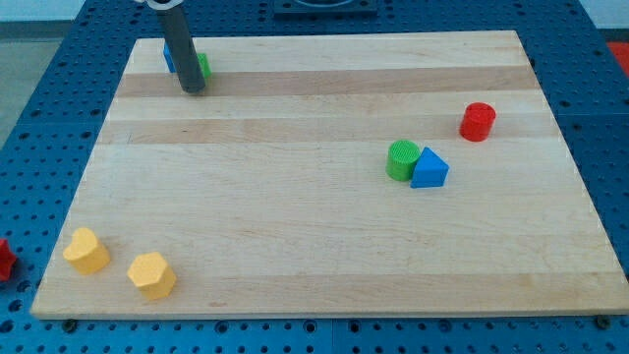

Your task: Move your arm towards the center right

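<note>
My tip rests on the wooden board near the view's top left corner. Right behind the rod sit a blue block and a green block, both partly hidden, touching or nearly touching the rod. A red cylinder stands at the view's right, upper middle. A green cylinder and a blue triangular block sit side by side, touching, at centre right. My tip is far to the left of these.
Two yellow blocks lie near the board's bottom left corner. A red object lies off the board at the view's left edge. A blue perforated table surrounds the board.
</note>
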Controlling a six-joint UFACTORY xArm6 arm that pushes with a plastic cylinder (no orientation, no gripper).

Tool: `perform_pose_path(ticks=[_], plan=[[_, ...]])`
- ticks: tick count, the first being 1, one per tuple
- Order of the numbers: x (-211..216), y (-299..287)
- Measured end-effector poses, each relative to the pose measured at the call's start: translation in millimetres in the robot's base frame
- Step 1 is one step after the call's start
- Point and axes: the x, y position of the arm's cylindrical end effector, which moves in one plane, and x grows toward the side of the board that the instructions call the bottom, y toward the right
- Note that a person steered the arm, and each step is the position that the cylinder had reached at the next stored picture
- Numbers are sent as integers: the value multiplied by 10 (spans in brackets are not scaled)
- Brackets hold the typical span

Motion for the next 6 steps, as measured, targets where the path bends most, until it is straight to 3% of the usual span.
perform_pose_path(ticks=[1, 3, 4, 5, 6], plan=[[0, 0], [235, 1181], [200, 1953], [366, 3357], [118, 4474]])
